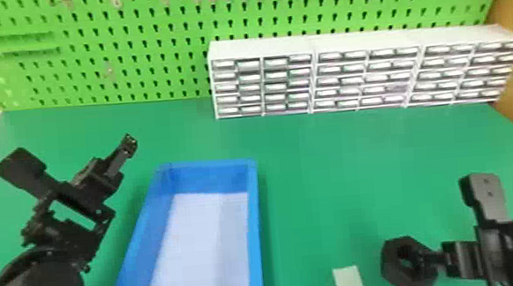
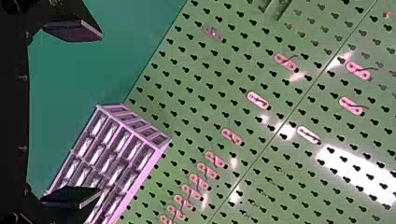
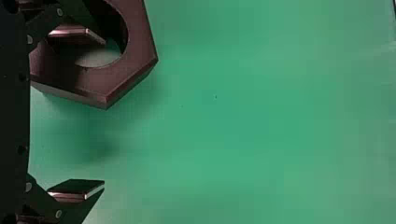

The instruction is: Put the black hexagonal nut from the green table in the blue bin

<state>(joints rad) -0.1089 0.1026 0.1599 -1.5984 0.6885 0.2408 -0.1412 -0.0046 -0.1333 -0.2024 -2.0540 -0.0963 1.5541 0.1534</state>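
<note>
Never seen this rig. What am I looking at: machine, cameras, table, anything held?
It's a two-armed robot; each arm ends in a two-fingered claw. The head view looks down from its head; the other two come from its left and right wrists.

On the green table: a blue bin and a pale strip, with a white drawer unit behind.

The left claw is open, left of the bin. The right claw is open, one finger at the hole of the black hexagonal nut; nothing is pinched. Whether the nut touches the table, I can't tell.
</note>
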